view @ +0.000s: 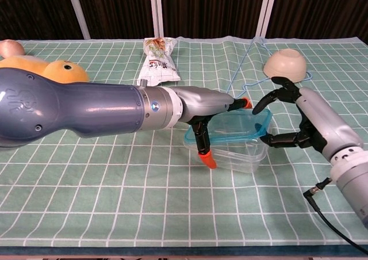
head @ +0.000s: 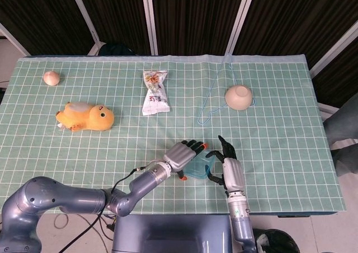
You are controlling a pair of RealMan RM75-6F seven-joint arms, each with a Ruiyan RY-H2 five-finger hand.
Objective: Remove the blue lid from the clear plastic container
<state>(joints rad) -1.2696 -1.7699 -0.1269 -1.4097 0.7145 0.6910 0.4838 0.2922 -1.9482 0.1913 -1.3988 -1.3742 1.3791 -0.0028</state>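
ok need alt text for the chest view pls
Two robot hands flank a clear plastic container whose blue lid sits on top: the left hand reaches over it, the right hand beside it. Behind are a snack packet and a bowl.

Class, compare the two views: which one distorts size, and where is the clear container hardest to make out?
Chest view: the left arm looms huge near the lens, dwarfing the right hand; the container shows only as faint edges and pale glare under the lid. Head view: even light, soft shadows, but the container is tiny and mostly hidden between the hands.
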